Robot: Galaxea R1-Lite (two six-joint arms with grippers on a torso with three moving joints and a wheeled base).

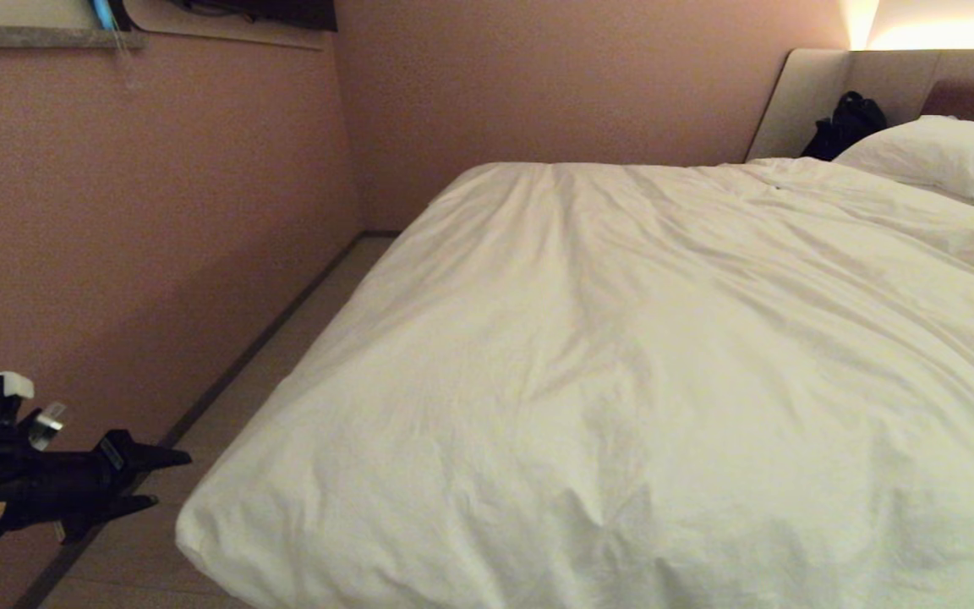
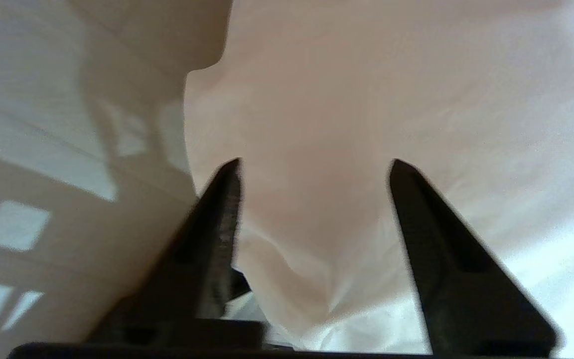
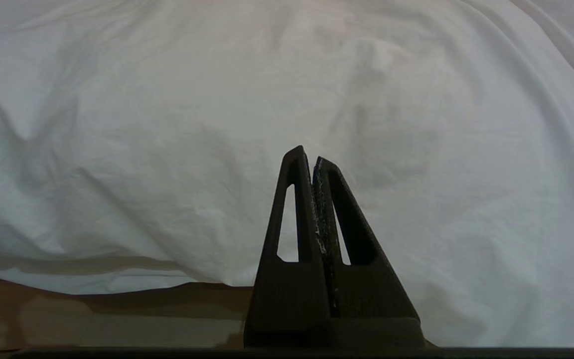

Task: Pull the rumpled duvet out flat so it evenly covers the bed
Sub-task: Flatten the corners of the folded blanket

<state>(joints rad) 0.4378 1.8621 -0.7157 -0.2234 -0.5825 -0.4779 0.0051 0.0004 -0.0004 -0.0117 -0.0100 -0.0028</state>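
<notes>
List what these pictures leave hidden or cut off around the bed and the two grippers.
- Bed base and mattress: head view, buried under the duvet.
- Duvet's right side and near edge: head view, cut off by the frame.
- Black bag: head view, partly behind the pillow.
- Left gripper: head view, arm cut off by the left edge.
- Right gripper: outside the head view, so its place is unclear.

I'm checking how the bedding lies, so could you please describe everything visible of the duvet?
The duvet is a large, puffy white quilt in a creased cotton-like cover. It lies spread over the bed, reaching the pillow, its near corner draping over the edge towards the floor. Soft wrinkles cross it. The left gripper is open beside that corner, holding nothing.
</notes>
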